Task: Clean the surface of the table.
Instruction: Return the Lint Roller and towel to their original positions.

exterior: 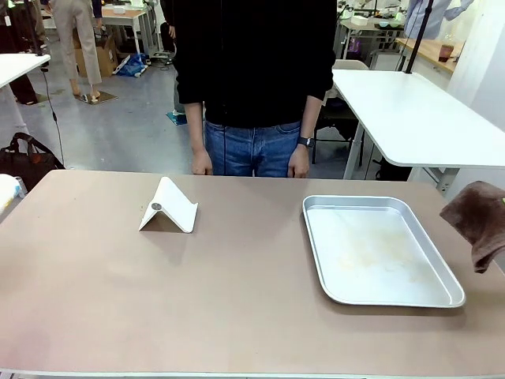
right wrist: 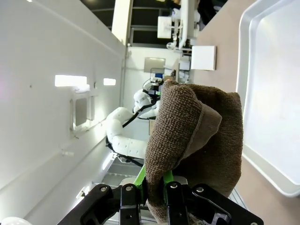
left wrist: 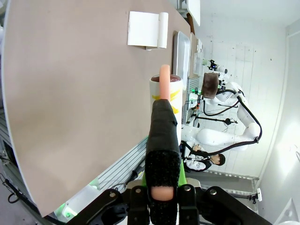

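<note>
A wide counter (exterior: 102, 300) with a matte taupe-brown top and a thin pale edge is seen across the front view, its long axis running from 9 o'clock to 3 o'clock and its short axis pointing toward the person (exterior: 252, 79) at 12 o'clock. The person is stood just behind the far edge, hands hanging at the sides. Beyond, a grey floor, a white-topped table (exterior: 410, 118) at 2 o'clock and further tables are seen.

On the counter, a folded white stand (exterior: 168, 208) is placed left of centre, toward 11 o'clock, its ridge lying roughly along the counter's short axis. A silver metal tray (exterior: 379, 251) is laid flat toward 3 o'clock, well apart from the stand, with faint stains on its floor.

At the right edge of the front view, a brown cloth (exterior: 477, 221) is held above the counter, beside the tray. In the right wrist view the right claw (right wrist: 157, 192) is seen clamped on this cloth, which is bunched over its fingers.

In the left wrist view the left claw (left wrist: 162, 140) is seen clamped on a white lint roller (left wrist: 166, 93) with yellow markings and a pink handle, held off the counter's near-left edge.
</note>
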`<state>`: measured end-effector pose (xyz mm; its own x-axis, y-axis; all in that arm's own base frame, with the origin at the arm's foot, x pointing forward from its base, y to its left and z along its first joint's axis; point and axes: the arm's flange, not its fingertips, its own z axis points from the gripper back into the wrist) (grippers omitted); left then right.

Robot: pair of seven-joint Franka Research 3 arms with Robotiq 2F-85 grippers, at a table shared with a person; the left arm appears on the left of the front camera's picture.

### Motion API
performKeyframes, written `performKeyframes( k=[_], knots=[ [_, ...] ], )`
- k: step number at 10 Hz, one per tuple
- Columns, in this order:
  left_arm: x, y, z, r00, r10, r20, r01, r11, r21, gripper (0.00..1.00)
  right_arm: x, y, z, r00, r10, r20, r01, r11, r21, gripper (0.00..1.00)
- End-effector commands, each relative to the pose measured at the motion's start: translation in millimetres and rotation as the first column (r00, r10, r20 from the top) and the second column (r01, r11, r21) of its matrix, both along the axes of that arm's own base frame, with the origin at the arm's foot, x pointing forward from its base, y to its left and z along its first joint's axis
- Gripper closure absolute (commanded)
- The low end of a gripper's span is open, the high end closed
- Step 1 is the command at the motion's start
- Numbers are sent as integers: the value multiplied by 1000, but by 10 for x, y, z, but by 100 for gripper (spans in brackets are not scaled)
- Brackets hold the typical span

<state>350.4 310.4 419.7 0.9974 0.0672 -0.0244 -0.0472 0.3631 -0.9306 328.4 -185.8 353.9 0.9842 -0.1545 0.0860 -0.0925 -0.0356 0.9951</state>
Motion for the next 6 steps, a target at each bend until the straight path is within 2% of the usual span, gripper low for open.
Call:
performKeyframes(
  k=[1, 3, 5, 6],
  knots=[
    [21, -400, 284, 1000, -5, 16, 6, 999, -51, 78, -19, 343, 274, 999, 23, 22, -24, 1000, 2, 88],
    [72, -925, 527, 999, 6, 47, -5, 1000, -17, 78, 104, 880, 562, 996, 88, 6, -87, 995, -49, 88],
    [81, -1480, 754, 994, -85, 70, 85, 996, 12, 78, 268, 1541, 792, 994, 114, -2, -113, 987, -113, 88],
    [107, -1792, 866, 989, -140, 51, 137, 989, 54, 78, 343, 1848, 876, 997, 82, -4, -82, 990, -117, 88]
  ],
)
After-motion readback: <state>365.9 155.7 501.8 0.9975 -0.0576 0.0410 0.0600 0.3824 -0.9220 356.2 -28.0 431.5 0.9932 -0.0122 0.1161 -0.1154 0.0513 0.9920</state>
